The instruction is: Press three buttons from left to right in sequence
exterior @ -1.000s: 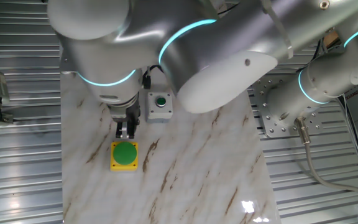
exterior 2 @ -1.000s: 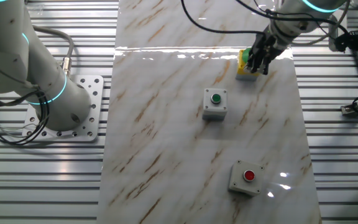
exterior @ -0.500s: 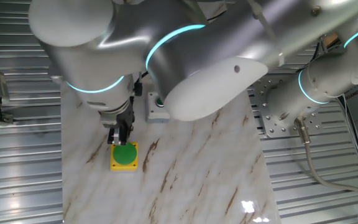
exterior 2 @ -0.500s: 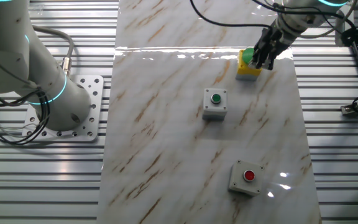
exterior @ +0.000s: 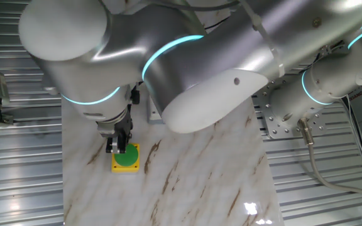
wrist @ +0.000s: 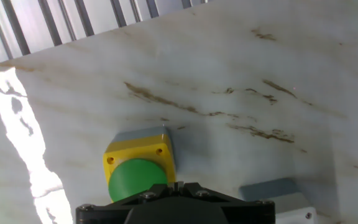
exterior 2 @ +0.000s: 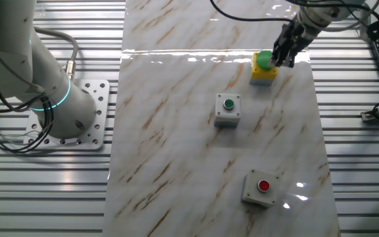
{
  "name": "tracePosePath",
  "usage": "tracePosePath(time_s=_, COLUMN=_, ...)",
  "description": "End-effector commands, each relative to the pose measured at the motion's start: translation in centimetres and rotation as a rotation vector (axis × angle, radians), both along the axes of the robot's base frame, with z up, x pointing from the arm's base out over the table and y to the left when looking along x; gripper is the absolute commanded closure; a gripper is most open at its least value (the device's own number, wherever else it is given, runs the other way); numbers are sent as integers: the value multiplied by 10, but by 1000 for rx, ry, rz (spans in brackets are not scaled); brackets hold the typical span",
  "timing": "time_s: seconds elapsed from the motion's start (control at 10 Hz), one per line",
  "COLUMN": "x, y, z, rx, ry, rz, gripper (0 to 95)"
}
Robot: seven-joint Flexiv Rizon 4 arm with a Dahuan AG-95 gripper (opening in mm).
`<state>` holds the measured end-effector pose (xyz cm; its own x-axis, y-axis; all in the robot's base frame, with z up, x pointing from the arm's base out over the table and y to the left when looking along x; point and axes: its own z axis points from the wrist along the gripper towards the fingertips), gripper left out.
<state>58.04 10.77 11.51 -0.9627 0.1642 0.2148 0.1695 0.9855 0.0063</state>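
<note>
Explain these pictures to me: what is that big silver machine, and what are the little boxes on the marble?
It is a robot arm with a small two-fingered claw at its tip. Two pictures come from fixed cameras on different sides of the marble table; the third from a camera on the claw itself. Three push-button boxes sit on the table: the red button box, the dark-green button box and the yellow box with a big green dome. The claw holds nothing; it is right at the yellow box.
</note>
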Motion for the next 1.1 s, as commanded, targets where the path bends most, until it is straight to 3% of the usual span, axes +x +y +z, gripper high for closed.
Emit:
tracePosePath(time_s=0.1, x=-2, y=6, z=-2, rx=10, ry=-2, rz=75, gripper=950)
tracePosePath(time_s=0.4, x=-2, y=9, z=-2, rx=56, ry=-12, rz=267, gripper=950)
tracePosePath(time_s=0.6, x=1, y=13, z=0, rx=75, ry=-17, rz=346, gripper=950)
tracePosePath(time_s=1.0, x=0, y=13, z=-23, rx=90, ry=-93, rz=450, gripper=950)
tracePosePath(time_s=1.1, x=1, y=14, z=-22, rx=83, ry=-85, rz=440, gripper=950)
